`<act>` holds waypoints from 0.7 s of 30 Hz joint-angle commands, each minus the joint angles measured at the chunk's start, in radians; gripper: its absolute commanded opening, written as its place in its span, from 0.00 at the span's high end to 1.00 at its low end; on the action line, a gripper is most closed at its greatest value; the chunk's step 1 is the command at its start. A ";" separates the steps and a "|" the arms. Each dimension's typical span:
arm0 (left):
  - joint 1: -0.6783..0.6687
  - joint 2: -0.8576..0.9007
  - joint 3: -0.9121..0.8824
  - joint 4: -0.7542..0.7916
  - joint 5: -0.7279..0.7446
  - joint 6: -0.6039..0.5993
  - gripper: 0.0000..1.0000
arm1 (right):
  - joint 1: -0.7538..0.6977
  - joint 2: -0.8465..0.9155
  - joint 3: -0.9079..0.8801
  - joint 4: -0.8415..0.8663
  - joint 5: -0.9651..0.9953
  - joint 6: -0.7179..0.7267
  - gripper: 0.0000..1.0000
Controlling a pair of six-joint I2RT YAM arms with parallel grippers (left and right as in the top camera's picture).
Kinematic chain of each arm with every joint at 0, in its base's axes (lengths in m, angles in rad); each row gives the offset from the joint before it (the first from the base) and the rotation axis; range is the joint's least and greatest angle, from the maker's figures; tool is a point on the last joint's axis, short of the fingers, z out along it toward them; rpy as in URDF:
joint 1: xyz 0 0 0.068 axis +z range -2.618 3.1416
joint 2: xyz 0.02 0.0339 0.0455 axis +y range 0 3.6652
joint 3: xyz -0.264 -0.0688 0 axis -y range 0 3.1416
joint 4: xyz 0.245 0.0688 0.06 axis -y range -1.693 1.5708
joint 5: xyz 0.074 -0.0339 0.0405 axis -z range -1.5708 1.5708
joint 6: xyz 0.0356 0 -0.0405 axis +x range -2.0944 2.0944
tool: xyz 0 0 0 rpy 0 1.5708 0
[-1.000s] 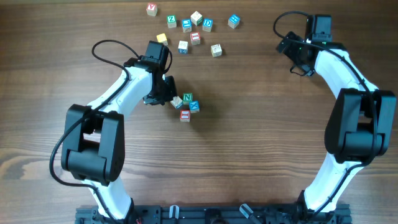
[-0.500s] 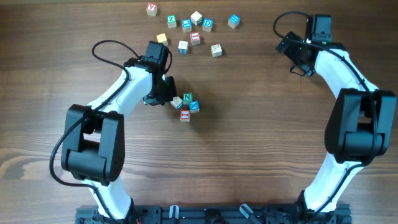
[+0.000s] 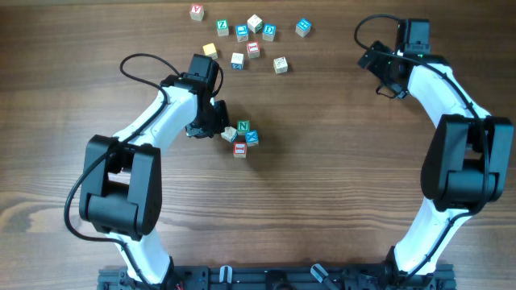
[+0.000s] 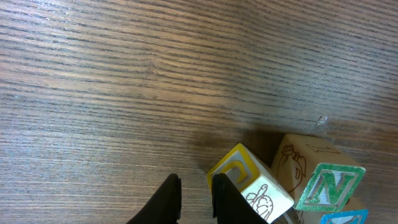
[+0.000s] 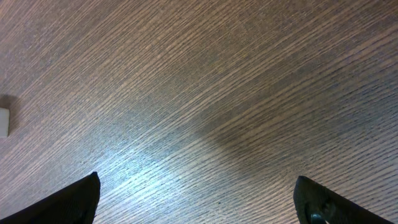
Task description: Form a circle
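Left gripper (image 4: 194, 180): fingers almost together, only a slit between them and nothing in it, so you're set to nudge, not pinch. Touching the outer side of its right-hand finger is a pale cube with one yellow-bordered face and a line drawing (image 4: 298, 158) on another, and the green N cube (image 4: 326, 186) beside that. That's the circle (image 3: 241, 137), bunched right at your fingertips; the blue cube (image 3: 252, 138) and red cube (image 3: 239, 148) are on its far side from the tool. It reads more as a clump than a ring, so my call is the forming isn't done. The cubes are small, wooden and hard-edged, with painted matte faces. I'd judge them light, rigid and not fragile, quick to skid or twist on the grained wood table (image 3: 339, 177) if pushed off-centre. To lift one, take two opposite flat faces, never the corners; to slide one, press the middle of a face. The loose scatter (image 3: 250, 36) of similar cubes lies well apart, beyond the tool. Right gripper (image 5: 196, 180): fingers spread wide, empty, only bare wood under it, far off to the right of every cube
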 commanded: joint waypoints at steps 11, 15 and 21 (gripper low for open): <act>0.066 0.006 0.548 -0.154 -0.180 0.006 0.96 | 0.002 0.017 -0.004 0.002 0.010 -0.013 0.00; 0.045 0.008 0.628 -0.014 -0.172 0.006 0.96 | 0.002 0.017 -0.004 0.002 0.010 -0.013 0.00; 0.001 0.145 0.628 0.128 -0.172 0.006 0.96 | 0.002 0.017 -0.004 0.002 0.010 -0.013 0.00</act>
